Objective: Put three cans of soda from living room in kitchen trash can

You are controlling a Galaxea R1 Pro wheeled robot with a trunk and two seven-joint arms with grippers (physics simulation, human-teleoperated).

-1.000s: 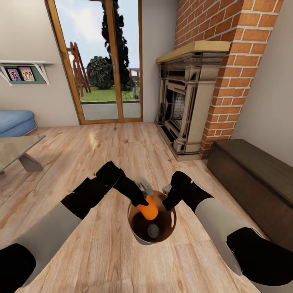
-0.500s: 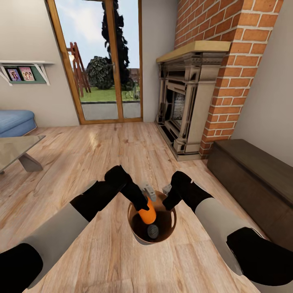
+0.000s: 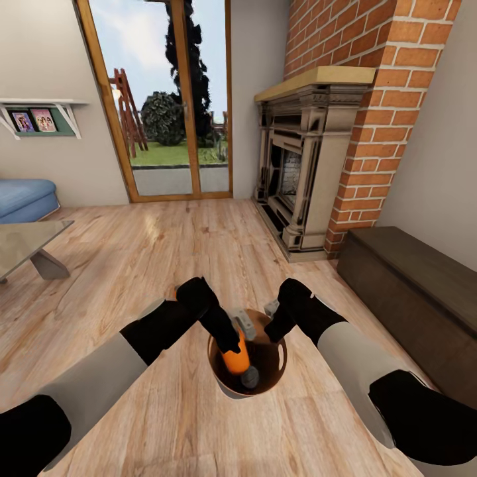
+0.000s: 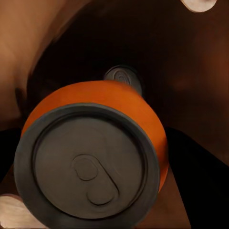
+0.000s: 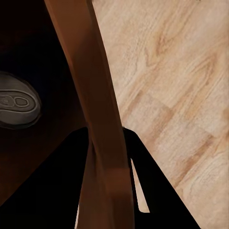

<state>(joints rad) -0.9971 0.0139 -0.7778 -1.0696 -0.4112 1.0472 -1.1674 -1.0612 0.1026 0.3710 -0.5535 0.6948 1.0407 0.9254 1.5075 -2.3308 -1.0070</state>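
Two cans show at the bin: an orange can (image 3: 236, 358), held tilted with its lower end down inside the trash can (image 3: 281, 363), and a second can (image 3: 250, 377) lying on the bin's bottom, grey top (image 4: 122, 76) up, colour not clear. Left gripper (image 3: 236, 331) is closed on the orange can, its dark fingers on either side of the body in the left wrist view (image 4: 95, 157); judged, it is lowered deep to release without a bounce. Right gripper (image 3: 270, 323) clamps the bin's rim, the brown wall (image 5: 100, 143) running between its fingers; judged, it steadies the bin or carries it. A third can is not identified.

Bin sits on the wood floor (image 3: 165, 411) of the living room, not the kitchen. Around: brick fireplace (image 3: 311, 165) ahead right, dark bench (image 3: 417, 291) at right, glass doors (image 3: 165, 99), glass table (image 3: 30, 245) and blue sofa (image 3: 23, 199) at left. The floor ahead toward the doors is open; bench and fireplace close off the right side for driving.
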